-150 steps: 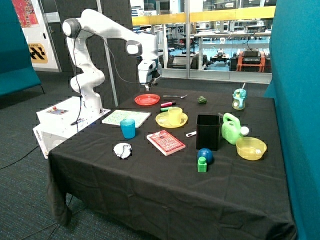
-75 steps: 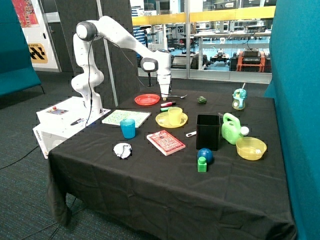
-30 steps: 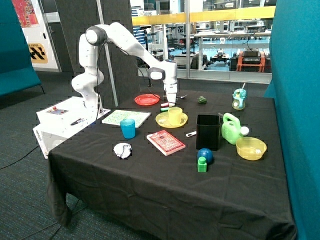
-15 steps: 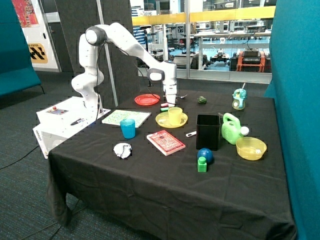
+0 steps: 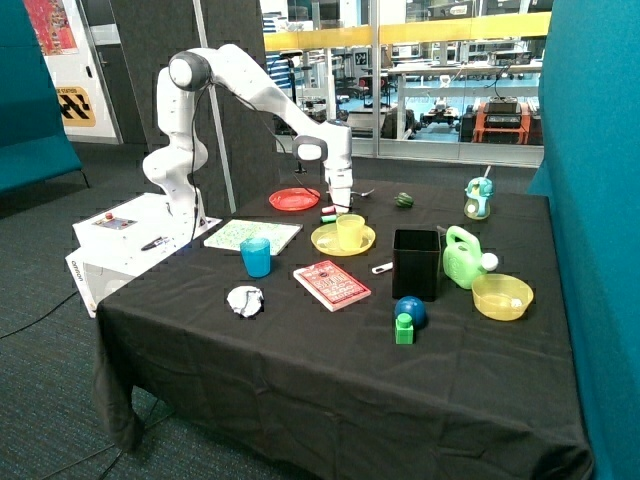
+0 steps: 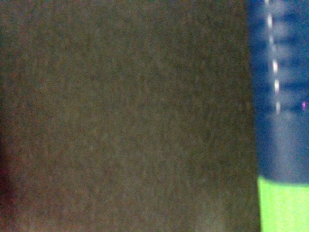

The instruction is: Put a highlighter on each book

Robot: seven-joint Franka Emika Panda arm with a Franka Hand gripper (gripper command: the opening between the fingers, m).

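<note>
White speckled book [image 5: 252,235] and red book [image 5: 332,284] both bare, gripper [image 5: 339,208] down at the highlighters [image 5: 330,215] by the yellow plate [image 5: 326,240], grip state unreadable; highlighter looks light, stiff, slick, so pinch mid-barrel.

A matt black cloth [image 5: 300,370] covers the table, slightly wrinkled at the hanging edges. The arm [image 5: 250,85] has a glossy white plastic shell. The yellow bowl [image 5: 502,296], red plate [image 5: 294,199] and blue cup [image 5: 256,257] look like smooth plastic.
</note>
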